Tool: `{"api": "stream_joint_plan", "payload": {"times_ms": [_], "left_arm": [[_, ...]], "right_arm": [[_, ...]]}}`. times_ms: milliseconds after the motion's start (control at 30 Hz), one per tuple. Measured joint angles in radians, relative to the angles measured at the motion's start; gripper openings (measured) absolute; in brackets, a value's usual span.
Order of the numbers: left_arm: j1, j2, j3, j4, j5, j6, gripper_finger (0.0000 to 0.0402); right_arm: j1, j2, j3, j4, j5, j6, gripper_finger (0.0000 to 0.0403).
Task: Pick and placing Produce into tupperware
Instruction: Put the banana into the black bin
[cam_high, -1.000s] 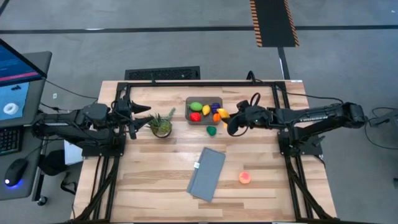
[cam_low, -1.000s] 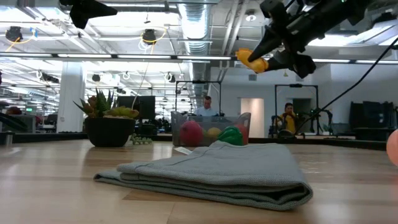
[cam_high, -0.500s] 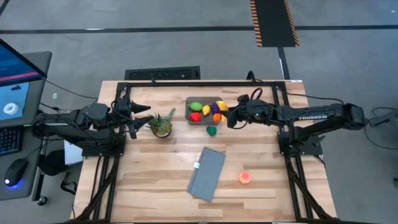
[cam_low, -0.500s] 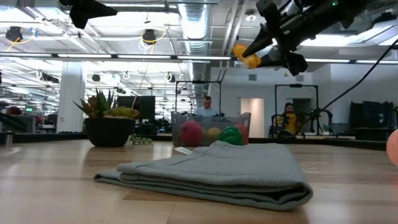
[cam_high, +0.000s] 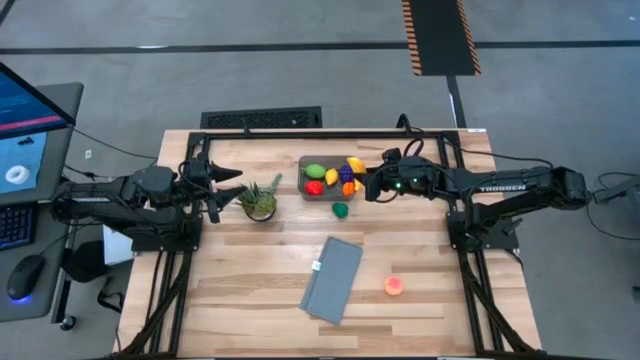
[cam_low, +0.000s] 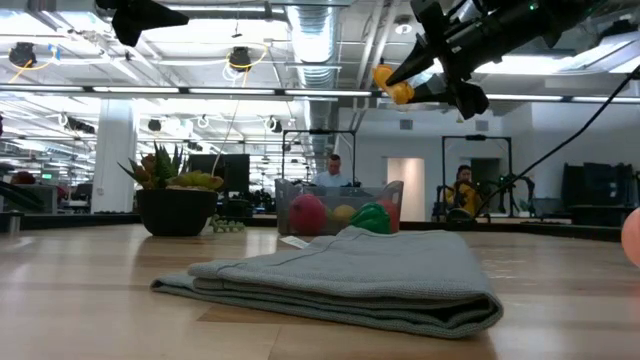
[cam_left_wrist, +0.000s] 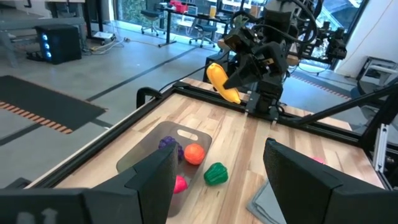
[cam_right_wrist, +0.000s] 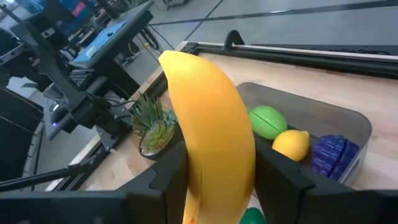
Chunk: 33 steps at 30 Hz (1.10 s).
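Since a second ago the right gripper (cam_high: 368, 182) has carried the yellow banana (cam_high: 355, 165) from beside the tub's right end up and over toward the tub's far right corner. Its fingers are clamped on the banana, which hangs in the air above the table, as the low view shows (cam_low: 392, 83). Directly below and ahead of that gripper sits the smoky-grey tub (cam_high: 303, 161), holding a light green lime (cam_high: 315, 171), a lemon (cam_high: 331, 176), a red piece (cam_high: 314, 187), a purple piece (cam_high: 346, 173) and an orange one (cam_high: 348, 188). A dark green pepper (cam_high: 340, 210) lies on the table just outside the tub, nearer than the gripper. A pink piece (cam_high: 394, 287) lies well apart, toward the near edge, beside a folded grey cloth (cam_high: 332, 279). The left gripper (cam_high: 232, 186) waits with its fingers parted, close to the potted plant (cam_high: 259, 200).
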Motion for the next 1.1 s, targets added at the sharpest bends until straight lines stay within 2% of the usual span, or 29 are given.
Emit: {"api": "stream_joint_plan", "payload": {"times_ms": [567,767,1100], "left_arm": [[0.000,0.000,0.000,0.000,-0.004,0.000,0.0227],[0.000,0.000,0.000,0.000,-0.003,-0.006,0.0227],[0.000,0.000,0.000,0.003,-0.003,-0.018,0.0227]], "right_arm": [[-0.015,0.003,0.000,0.034,0.003,-0.006,0.0178],[-0.019,0.076,0.007,0.074,-0.019,-0.008,0.0183],[-0.061,0.250,0.112,0.109,-0.083,-0.069,0.0180]]}}
